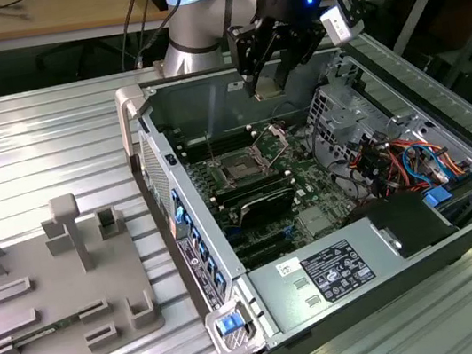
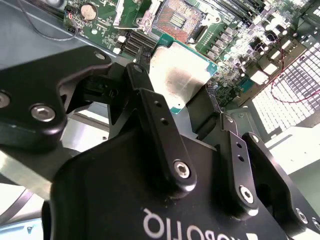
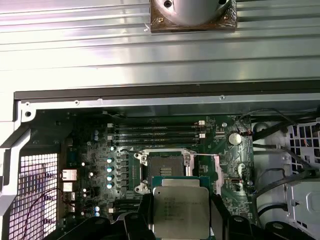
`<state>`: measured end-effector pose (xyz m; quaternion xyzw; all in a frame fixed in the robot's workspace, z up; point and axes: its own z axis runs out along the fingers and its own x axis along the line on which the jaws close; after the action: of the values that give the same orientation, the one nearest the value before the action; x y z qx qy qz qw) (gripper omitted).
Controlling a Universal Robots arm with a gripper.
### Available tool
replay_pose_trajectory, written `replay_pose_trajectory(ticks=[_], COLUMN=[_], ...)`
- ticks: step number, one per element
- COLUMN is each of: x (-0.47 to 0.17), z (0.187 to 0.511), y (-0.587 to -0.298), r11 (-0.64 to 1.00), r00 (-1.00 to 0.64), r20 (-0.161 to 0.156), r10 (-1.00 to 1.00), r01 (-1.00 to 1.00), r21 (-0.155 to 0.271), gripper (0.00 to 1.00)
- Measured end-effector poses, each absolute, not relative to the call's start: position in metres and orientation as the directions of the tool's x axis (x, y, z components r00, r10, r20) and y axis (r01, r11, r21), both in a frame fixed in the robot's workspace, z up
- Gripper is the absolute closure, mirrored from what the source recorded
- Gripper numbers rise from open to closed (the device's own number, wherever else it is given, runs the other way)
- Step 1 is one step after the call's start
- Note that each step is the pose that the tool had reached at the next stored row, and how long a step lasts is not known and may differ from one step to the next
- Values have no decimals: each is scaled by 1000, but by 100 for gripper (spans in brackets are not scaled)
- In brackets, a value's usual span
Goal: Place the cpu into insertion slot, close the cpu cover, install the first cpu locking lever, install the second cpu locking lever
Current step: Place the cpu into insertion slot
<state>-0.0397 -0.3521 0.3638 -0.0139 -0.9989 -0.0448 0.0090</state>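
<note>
while clamped, flat silver-grey square cpu (image 3: 180, 212)

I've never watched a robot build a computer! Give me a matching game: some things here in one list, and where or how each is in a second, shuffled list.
Things:
1. cpu
2. insertion slot
3. cpu cover
4. grey plate

States:
a. lying outside the computer case, at the exterior view's left
b. held in the gripper, above the board
c. tipped up, open
d. empty and uncovered

Pairs: 1-b, 2-d, 3-c, 4-a
</note>
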Motion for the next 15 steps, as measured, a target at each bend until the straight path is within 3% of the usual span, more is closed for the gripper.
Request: replay_pose_trajectory(ticks=[15], x=[-43], z=[362], y=[-352], r11=[973], r00=[-977], r20=[19], r10=[211], r01=[212], r21=[89], gripper=[45])
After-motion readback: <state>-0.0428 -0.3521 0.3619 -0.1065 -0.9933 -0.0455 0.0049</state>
